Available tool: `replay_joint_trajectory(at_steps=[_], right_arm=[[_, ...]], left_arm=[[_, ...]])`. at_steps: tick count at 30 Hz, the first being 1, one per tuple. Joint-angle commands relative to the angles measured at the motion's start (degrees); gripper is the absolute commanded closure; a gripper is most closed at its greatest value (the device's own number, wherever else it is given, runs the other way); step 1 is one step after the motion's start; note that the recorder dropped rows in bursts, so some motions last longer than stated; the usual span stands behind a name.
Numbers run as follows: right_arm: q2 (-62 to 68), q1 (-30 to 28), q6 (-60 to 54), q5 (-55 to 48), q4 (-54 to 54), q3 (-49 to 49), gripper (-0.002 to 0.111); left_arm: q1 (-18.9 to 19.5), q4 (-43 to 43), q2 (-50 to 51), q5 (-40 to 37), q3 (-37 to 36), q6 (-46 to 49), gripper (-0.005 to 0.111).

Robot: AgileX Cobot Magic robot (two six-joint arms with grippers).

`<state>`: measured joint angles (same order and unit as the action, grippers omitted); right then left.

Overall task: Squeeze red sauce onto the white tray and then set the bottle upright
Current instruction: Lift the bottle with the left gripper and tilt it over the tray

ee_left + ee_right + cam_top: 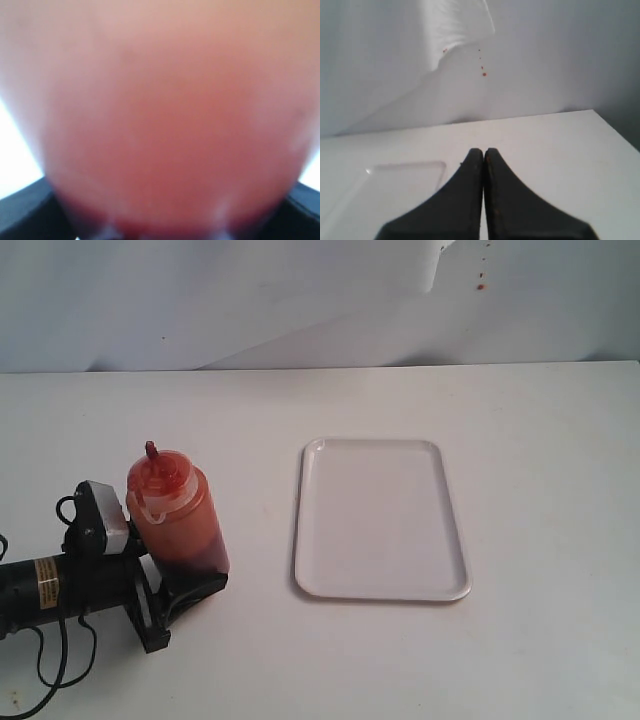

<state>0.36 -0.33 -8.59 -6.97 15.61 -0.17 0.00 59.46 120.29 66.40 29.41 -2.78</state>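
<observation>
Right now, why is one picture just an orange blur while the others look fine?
Left wrist view: the bottle sits too close to focus, filling the frame. Exterior view: sharp, evenly lit, soft shadows. Right wrist view: dark fingers fairly crisp.

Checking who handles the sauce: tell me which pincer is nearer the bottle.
Left. The left pincer clasps the bottle low on its body; the right pincer, shut, hangs over the table by the white tray, away from the bottle.
</observation>
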Motion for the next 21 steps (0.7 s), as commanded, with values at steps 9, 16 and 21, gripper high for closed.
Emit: replay_joint_trajectory(at_steps=[9, 16, 21], right_arm=[[-0.36, -0.23, 0.24, 15.57, 18.27, 0.17, 0.108], [-0.36, -0.23, 3.32, 16.79, 18.04, 0.17, 0.108], [-0.36, -0.23, 8.18, 17.03, 14.06, -0.58, 0.108]], left_arm=[[-0.22, -1.27, -1.04, 3.57, 0.23, 0.23, 0.107], [-0.22, -1.95, -1.04, 3.57, 0.23, 0.23, 0.107], [-0.22, -1.95, -1.04, 3.57, 0.23, 0.23, 0.107]])
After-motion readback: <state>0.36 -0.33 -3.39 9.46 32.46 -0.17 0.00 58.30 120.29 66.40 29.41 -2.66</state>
